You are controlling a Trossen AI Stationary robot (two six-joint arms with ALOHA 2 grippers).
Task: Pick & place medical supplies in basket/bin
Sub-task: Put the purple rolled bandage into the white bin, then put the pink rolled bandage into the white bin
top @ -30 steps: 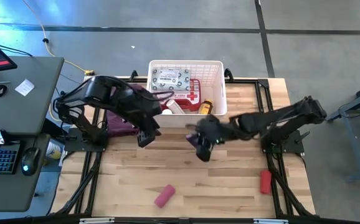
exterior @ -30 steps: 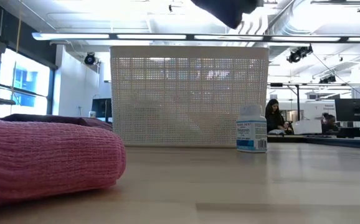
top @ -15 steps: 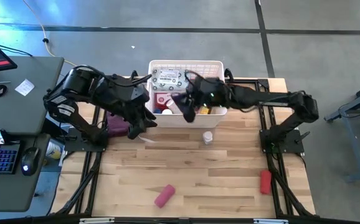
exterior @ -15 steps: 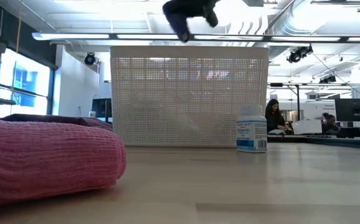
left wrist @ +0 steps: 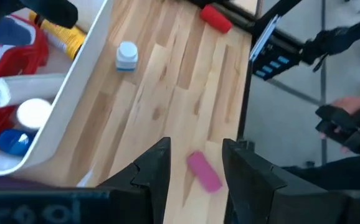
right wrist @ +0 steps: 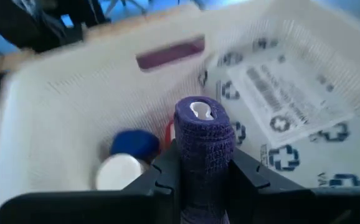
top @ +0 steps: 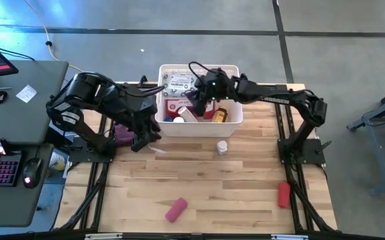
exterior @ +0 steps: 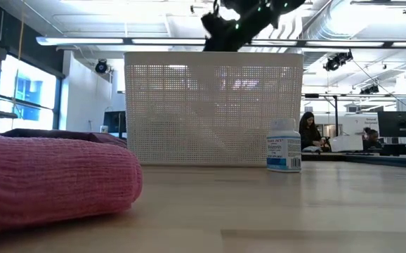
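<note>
The white slotted basket stands at the table's far edge and holds a grey-white wipes packet, a red first-aid case, an amber jar and capped bottles. My right gripper hovers above the basket's inside, shut on a purple roll. My left gripper is open and holds nothing, just off the basket's left near corner. A white bottle, a pink roll and a red roll lie on the table. My right gripper pinches the purple roll by its sides, one finger on each side. The roll's open core end points forward past the fingertips. The roll is lifted clear above the basket's contents.
A maroon fabric pouch lies left of the basket, beside my left arm. The white bottle stands just in front of the basket's near wall. The pink roll lies close to the low camera. The wooden top between them is bare.
My right gripper has travelled from the table's middle toward the far edge, carrying the purple roll, and now sits over the basket's inside. My left arm has barely moved, staying just off the basket's left near corner.
</note>
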